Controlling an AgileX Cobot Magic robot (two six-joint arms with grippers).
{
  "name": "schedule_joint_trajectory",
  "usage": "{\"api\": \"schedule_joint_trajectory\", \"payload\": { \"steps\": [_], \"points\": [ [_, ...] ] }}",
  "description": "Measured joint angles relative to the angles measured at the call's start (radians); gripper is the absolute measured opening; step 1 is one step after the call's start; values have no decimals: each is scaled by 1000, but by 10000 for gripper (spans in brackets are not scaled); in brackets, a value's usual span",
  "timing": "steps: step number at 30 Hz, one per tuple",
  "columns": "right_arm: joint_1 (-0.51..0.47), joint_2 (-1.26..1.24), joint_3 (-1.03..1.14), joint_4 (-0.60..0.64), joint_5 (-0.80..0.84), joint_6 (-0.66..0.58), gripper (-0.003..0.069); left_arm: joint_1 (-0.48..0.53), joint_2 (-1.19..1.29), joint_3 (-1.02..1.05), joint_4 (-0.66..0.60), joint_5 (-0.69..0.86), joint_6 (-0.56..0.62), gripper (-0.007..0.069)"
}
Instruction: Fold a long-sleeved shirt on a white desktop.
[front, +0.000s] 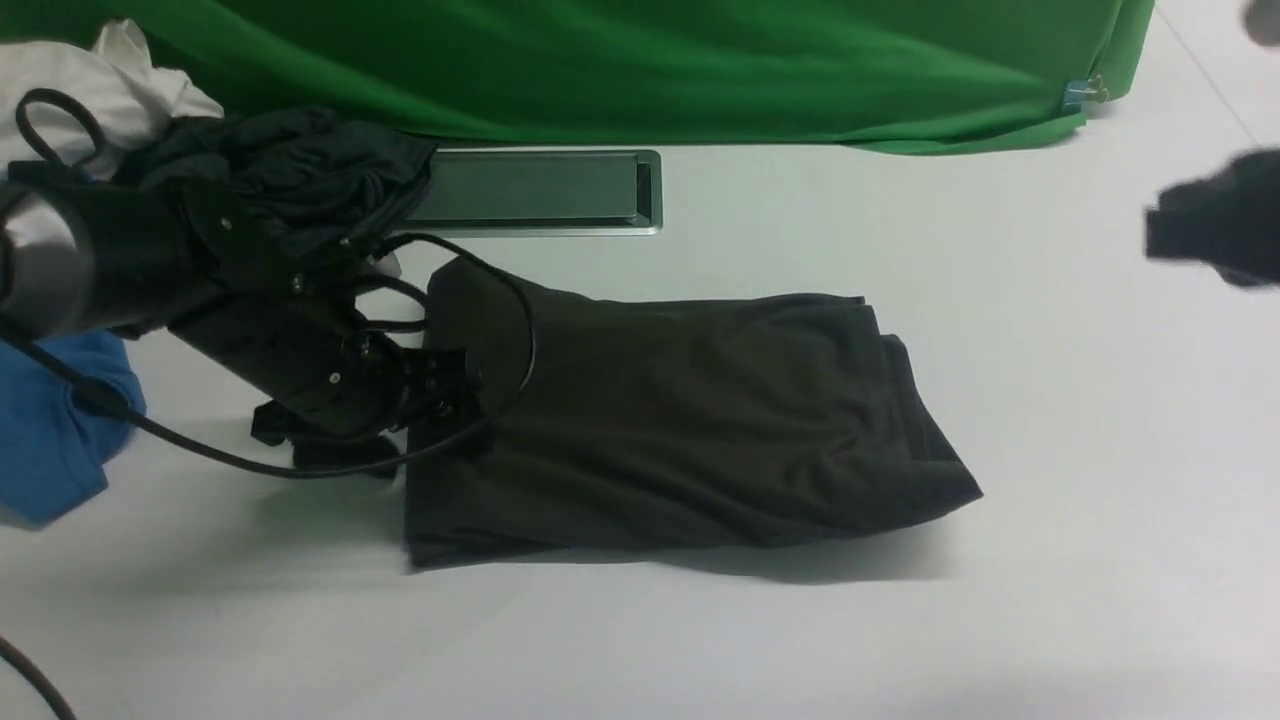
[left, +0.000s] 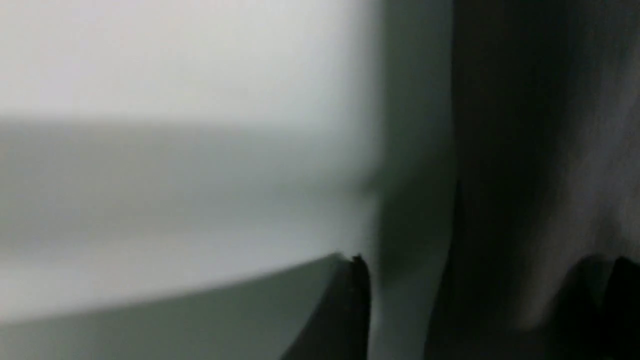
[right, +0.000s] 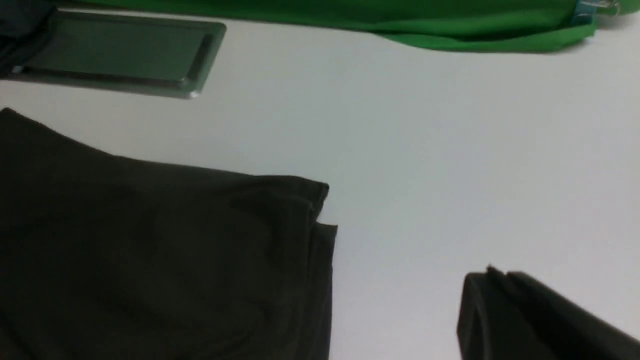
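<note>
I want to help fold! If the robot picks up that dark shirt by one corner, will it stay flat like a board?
Probably not. The long-sleeved shirt shows soft wrinkles and stacked layers, so it would likely droop and unfold. It probably slides easily on the smooth white desktop.

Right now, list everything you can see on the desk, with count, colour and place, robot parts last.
shirt: one, dark olive-brown, folded, mid-desk
desk: one, white, under everything
hatch: one, silver-framed, behind the shirt
backdrop: one, green, far edge
dark garment: one, teal-black, bunched, far left
blue cloth: one, blue, left edge
white cloth: one, white, far left corner
left gripper: one, black, at the shirt's left edge, jaws open
right gripper: one, black, right of the shirt, jaws shut, empty
</note>
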Motion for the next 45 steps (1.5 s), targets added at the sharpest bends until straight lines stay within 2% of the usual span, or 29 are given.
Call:
{"api": "schedule_joint_trajectory", "payload": {
  "steps": [4, 6, 8, 12, 18, 20, 21, 22, 28, 29, 32, 43, 45],
  "points": [
    [0, -199, 182, 0, -146, -63, 20, 0, -73, 0, 167, 68, -119, 689],
    [0, -359, 363, 0, -300, -111, 22, 0, -179, 0, 316, 136, -235, 693],
    [0, -450, 441, 0, -394, -131, 26, 0, -275, 0, 400, 208, -286, 692],
    [0, -601, 552, 0, -531, -146, 38, 0, -461, 1, 442, 301, -302, 692],
    [0, -740, 594, 0, -596, -149, 50, 0, -773, 1, 346, 431, -221, 669],
    [0, -752, 594, 0, -601, -149, 52, 0, -856, 1, 305, 450, -177, 615],
    [0, -754, 594, 0, -601, -149, 53, 0, -938, 5, 269, 462, -148, 554],
    [0, -755, 594, 0, -601, -149, 54, 0, -938, 6, 264, 462, -145, 554],
    [0, -756, 594, 0, -591, -149, 74, 0, -1217, 92, 130, 479, -89, 107],
    [0, -756, 594, 0, -591, -149, 77, 0, -1253, 111, 129, 479, -87, 72],
    [0, -756, 595, 0, -591, -149, 81, 0, -1348, 163, 132, 480, -82, 19],
    [0, -756, 595, 2, -587, -148, 104, 0, -1480, 225, 116, 491, -80, 17],
    [0, -756, 595, 2, -587, -148, 111, 0, -1480, 226, 132, 491, -31, 17]
  ]
}}
